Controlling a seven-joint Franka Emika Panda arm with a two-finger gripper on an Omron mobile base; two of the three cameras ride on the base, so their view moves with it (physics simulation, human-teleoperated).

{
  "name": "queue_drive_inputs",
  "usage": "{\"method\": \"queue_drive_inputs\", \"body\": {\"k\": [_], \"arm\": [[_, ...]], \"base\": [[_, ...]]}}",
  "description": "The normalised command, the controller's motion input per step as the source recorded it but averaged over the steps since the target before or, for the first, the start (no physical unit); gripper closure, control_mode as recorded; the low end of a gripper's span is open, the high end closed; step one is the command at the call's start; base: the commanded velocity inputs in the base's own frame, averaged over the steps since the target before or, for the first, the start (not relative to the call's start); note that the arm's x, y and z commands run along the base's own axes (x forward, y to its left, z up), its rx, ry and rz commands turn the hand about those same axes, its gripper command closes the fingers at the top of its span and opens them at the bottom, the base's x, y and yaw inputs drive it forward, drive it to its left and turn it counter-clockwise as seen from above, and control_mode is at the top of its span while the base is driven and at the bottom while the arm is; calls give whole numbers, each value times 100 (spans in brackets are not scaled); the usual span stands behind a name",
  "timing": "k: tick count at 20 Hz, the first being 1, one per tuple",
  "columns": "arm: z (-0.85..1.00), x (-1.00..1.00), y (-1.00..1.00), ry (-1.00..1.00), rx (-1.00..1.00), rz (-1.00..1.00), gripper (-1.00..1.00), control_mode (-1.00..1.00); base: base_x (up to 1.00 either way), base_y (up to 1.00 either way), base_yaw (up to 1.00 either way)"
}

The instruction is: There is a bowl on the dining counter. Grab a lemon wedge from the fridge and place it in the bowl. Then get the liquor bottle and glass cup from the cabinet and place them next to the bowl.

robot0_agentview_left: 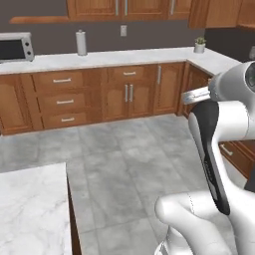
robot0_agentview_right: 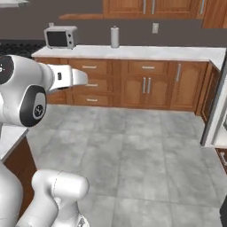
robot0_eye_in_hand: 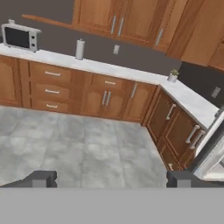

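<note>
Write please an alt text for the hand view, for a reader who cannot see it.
The open gripper, holding nothing, looks across a grey tiled floor toward an L-shaped run of reddish-brown cabinets with a white counter. On the counter stand a microwave, a paper towel roll and a small potted plant.

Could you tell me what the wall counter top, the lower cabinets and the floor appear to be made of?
Counter top: pale, faintly veined, seemingly marble. Lower cabinets: reddish-brown wood with visible grain and metal-looking handles. Floor: large grey mottled tiles, seemingly stone.
</note>
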Motion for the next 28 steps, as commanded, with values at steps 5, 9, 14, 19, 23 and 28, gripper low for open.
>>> {"method": "queue_drive_inputs", "body": {"k": [5, 9, 14, 19, 23, 28], "arm": [[0, 0, 0, 0, 0, 0, -100, 100], [0, 0, 0, 0, 0, 0, -100, 100], [0, 0, 0, 0, 0, 0, -100, 100], [0, 0, 0, 0, 0, 0, -100, 100], [0, 0, 0, 0, 0, 0, -100, 100], [0, 0, 0, 0, 0, 0, -100, 100]], "base": [[100, -24, -9], [100, -36, -22], [100, -41, -34], [100, -25, -50], [100, 0, -60], [97, 1, -65]]}}
